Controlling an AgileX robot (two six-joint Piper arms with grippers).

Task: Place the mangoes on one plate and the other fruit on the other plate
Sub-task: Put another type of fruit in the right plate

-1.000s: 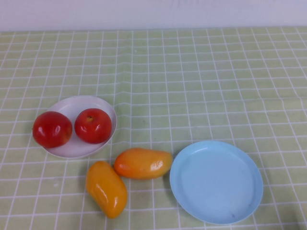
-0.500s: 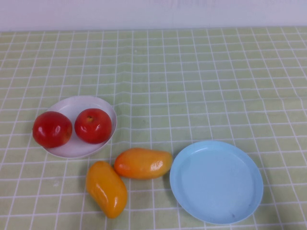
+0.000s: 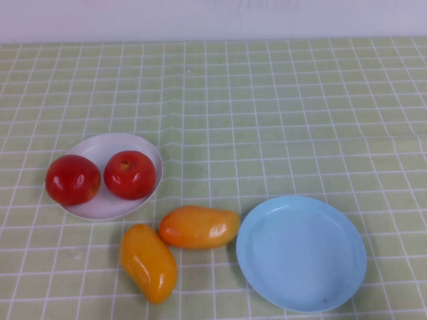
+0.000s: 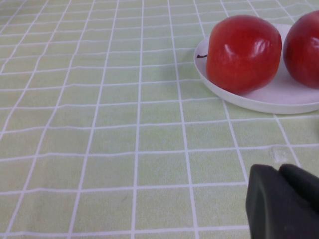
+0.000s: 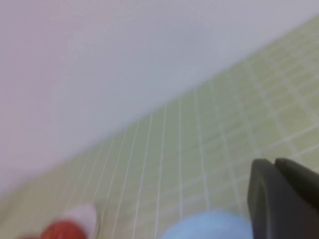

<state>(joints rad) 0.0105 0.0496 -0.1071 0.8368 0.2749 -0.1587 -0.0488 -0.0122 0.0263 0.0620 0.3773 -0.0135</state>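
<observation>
Two red apples (image 3: 72, 179) (image 3: 129, 175) sit on the white plate (image 3: 110, 205) at the left. Both orange-yellow mangoes (image 3: 199, 227) (image 3: 148, 263) lie on the tablecloth in front of it, beside the empty light blue plate (image 3: 301, 253). Neither arm shows in the high view. In the left wrist view my left gripper (image 4: 280, 172) is shut and holds nothing, low over the cloth near the white plate (image 4: 279, 100) and an apple (image 4: 243, 52). My right gripper (image 5: 275, 164) is shut too, empty, with the blue plate (image 5: 209, 226) showing blurred near it.
A green checked tablecloth (image 3: 267, 120) covers the whole table, with a pale wall along its far edge. The back part of the cloth holds no objects.
</observation>
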